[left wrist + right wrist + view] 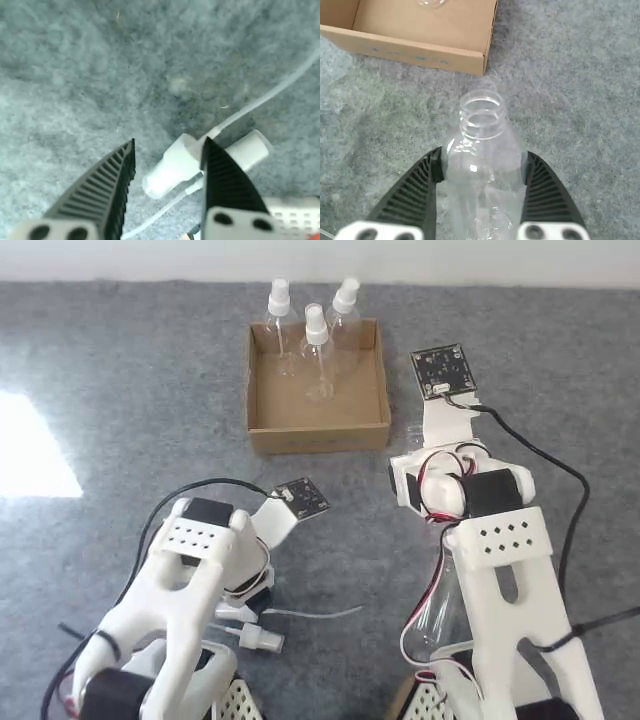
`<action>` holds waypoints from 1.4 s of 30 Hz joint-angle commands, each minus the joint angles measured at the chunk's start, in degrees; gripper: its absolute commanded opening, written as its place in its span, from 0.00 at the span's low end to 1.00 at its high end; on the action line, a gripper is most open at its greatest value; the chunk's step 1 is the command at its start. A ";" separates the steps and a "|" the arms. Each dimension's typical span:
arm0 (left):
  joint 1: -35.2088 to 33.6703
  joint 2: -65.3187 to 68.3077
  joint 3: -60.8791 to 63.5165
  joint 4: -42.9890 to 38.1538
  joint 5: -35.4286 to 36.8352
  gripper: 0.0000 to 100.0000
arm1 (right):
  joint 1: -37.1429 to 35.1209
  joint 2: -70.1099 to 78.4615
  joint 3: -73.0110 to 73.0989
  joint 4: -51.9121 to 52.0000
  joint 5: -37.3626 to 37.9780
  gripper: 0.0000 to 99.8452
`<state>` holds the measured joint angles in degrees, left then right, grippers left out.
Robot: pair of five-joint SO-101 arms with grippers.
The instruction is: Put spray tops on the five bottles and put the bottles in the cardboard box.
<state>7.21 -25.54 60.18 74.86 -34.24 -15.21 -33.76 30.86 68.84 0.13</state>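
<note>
The cardboard box [318, 430] stands at the table's far middle with three capped clear bottles [316, 345] upright inside it. My right gripper [483, 155] is shut on a clear bottle [481, 117] with no top, its open mouth pointing toward the box [420, 55]. Another bottle's body [437, 612] shows under the right arm. A white spray top [182, 162] with a long thin tube lies on the carpet. My left gripper [168, 142] hangs open right over it, one finger on each side. This spray top [262, 640] lies beside the left arm.
Grey carpet [120, 390] covers the table. The spray top's tube [320, 615] runs out to the right, between the two arms. A bright patch of light [30, 455] lies at the left edge. Both arm bases take up the near edge.
</note>
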 commanded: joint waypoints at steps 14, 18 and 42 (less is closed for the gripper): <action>-0.18 4.31 0.04 -6.33 -0.35 0.17 | 0.48 -2.24 -0.79 -1.19 -0.62 0.09; -1.32 4.40 -1.89 -5.98 -0.35 0.17 | 0.48 -2.24 -0.79 -1.10 -0.62 0.09; 4.13 4.31 -7.25 12.84 -15.56 0.29 | 0.48 -2.24 -0.79 -1.19 -0.53 0.09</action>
<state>7.38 -20.97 51.21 89.45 -49.27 -15.21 -33.76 30.86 68.84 0.13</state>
